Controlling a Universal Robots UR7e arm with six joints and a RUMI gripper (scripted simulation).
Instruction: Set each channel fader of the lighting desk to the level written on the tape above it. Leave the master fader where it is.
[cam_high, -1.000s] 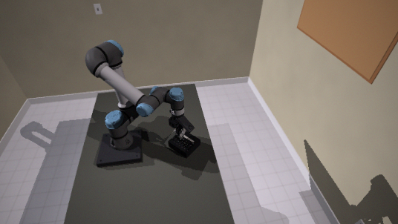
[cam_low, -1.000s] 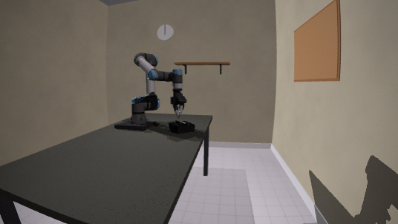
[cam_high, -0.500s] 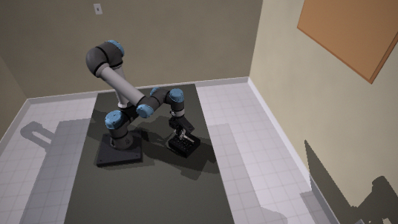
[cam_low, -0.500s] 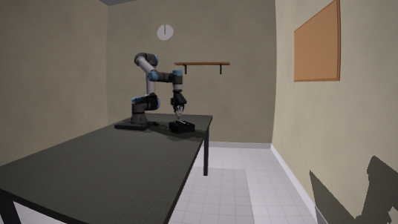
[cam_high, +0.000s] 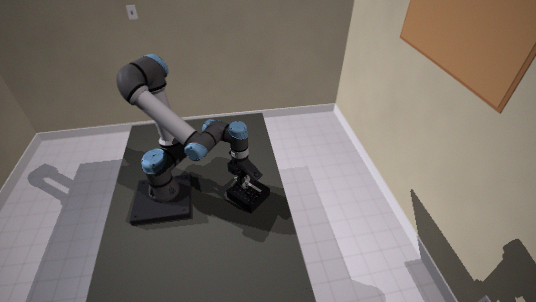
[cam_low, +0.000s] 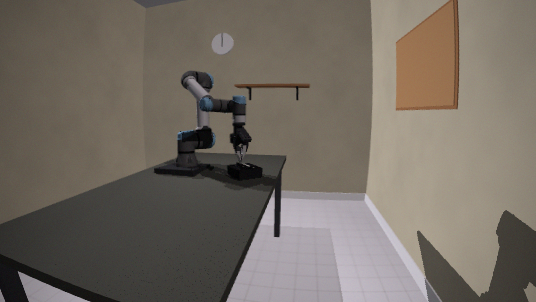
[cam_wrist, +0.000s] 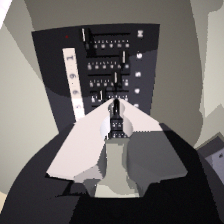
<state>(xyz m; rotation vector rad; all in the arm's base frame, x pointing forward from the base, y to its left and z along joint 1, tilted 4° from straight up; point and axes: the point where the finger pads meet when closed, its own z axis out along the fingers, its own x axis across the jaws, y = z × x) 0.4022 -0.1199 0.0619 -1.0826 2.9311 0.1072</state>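
The lighting desk (cam_high: 248, 197) (cam_low: 245, 172) (cam_wrist: 54, 75) is a small black box on the dark table (cam_high: 200, 260) (cam_low: 150, 220), just right of the arm's base. In the wrist view a white tape strip (cam_wrist: 73, 82) runs along its left side, beside several fader lanes. Fader caps show at differing positions, such as a cap in the top lane (cam_wrist: 83, 35), the second lane (cam_wrist: 124, 57) and the third lane (cam_wrist: 116, 77). My gripper (cam_wrist: 116, 100) (cam_high: 244, 182) (cam_low: 240, 159) is shut, its tips low over the nearest lanes. A dark cap sits right at the tips; I cannot tell whether they touch it.
The arm's base plate (cam_high: 160, 207) (cam_low: 177, 170) stands left of the desk. The table's right edge (cam_high: 287, 200) runs close beside the desk. A wall shelf (cam_low: 272, 86) hangs behind, well above the arm's wrist.
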